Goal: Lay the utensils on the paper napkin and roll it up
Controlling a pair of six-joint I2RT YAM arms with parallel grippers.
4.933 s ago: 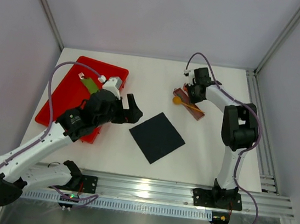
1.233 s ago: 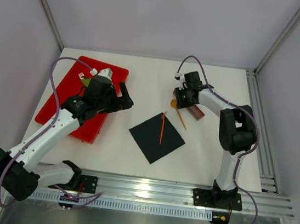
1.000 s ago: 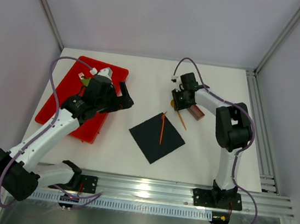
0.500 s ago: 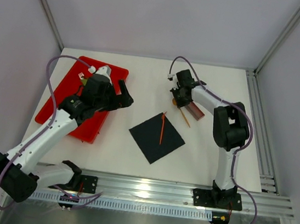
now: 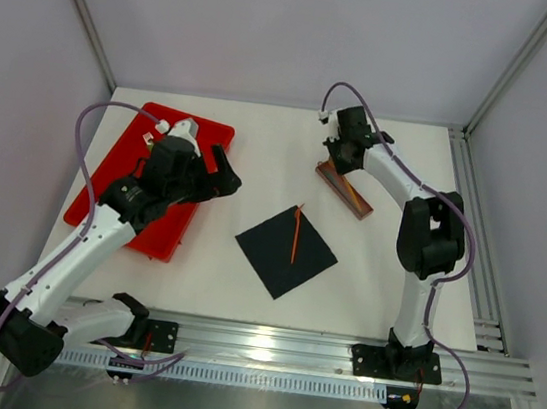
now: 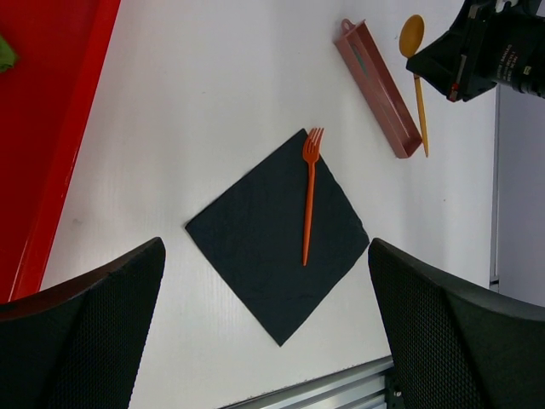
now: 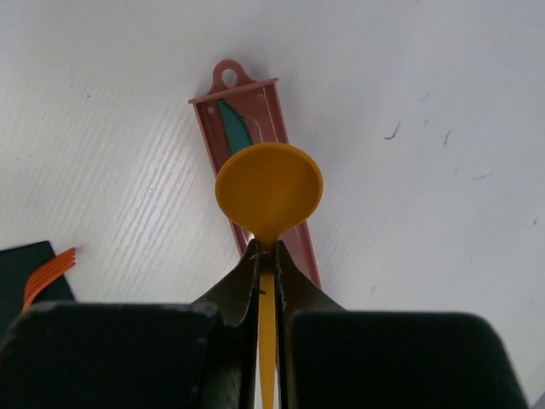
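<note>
The black paper napkin [image 5: 286, 251] lies as a diamond on the white table, with an orange fork [image 5: 296, 234] on its right half. Both show in the left wrist view: the napkin [image 6: 264, 243] and the fork [image 6: 308, 198]. My right gripper [image 7: 267, 256] is shut on the neck of a yellow spoon [image 7: 268, 194] and holds it above the brown tray [image 7: 254, 128]. In the top view it [image 5: 344, 160] is at the tray's far end. My left gripper [image 5: 224, 177] is open and empty, left of the napkin, at the red tray's right edge.
The long brown tray [image 5: 347, 187] lies right of the napkin and holds a small teal piece [image 7: 232, 128]. The red tray [image 5: 127, 170] is at the left, with a green piece [image 6: 4, 55] on it. An aluminium rail [image 5: 265, 345] runs along the near edge.
The orange fork, absent from the napkin 4.9 s ago, now lies on it. My right gripper has taken the yellow spoon and moved it toward the far side. The left arm drew back slightly.
</note>
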